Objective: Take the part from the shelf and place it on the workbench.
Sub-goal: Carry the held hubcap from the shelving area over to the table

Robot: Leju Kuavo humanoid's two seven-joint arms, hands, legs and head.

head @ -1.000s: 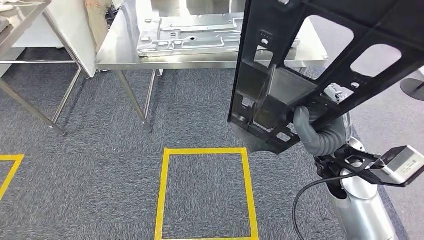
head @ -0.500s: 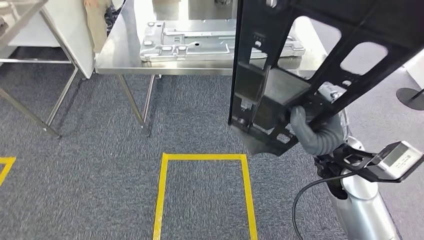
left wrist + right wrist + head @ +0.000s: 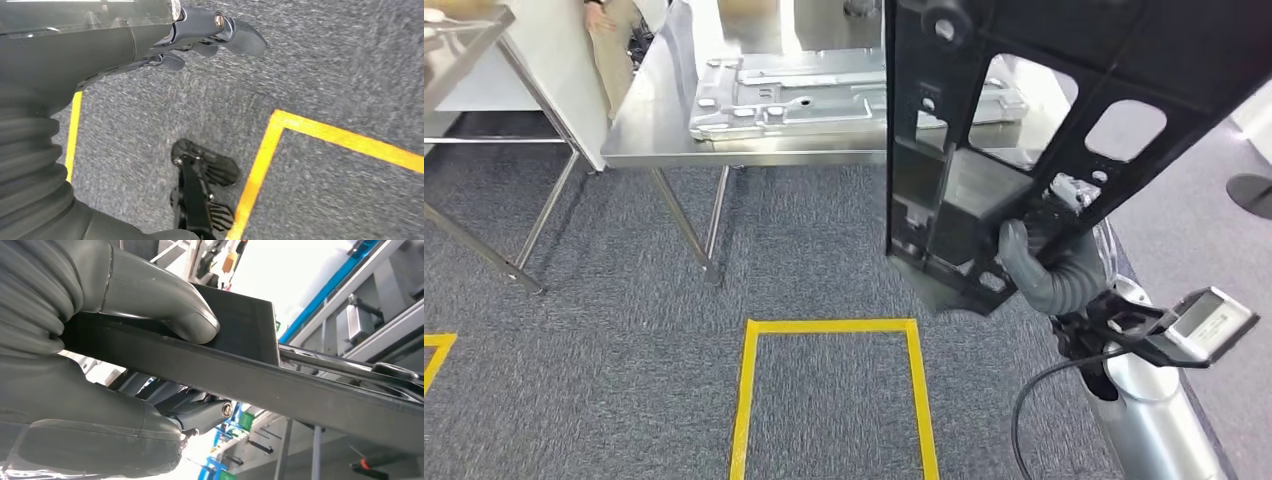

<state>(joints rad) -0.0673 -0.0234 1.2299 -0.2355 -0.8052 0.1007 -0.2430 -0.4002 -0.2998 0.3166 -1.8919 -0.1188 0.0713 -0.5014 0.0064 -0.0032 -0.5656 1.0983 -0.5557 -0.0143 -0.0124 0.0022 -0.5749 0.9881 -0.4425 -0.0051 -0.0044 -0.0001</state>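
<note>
The black part (image 3: 1064, 110) is up in the air in front of the robot, right hand (image 3: 1036, 262) clamped on its lower edge. Over the last second the steel bench (image 3: 659, 135) has slid closer in the head view, so the robot's walking in, carry nearly done. Left hand (image 3: 210, 37) hangs over the carpet, fingers look loosely apart, holding nothing, though it's blurry.

The head view looks from high, forward and down at the carpet (image 3: 624, 300) and steel surface (image 3: 654, 120). The left wrist camera faces the same carpet (image 3: 325, 65); the right wrist camera sits very near its hand (image 3: 115, 355)
</note>
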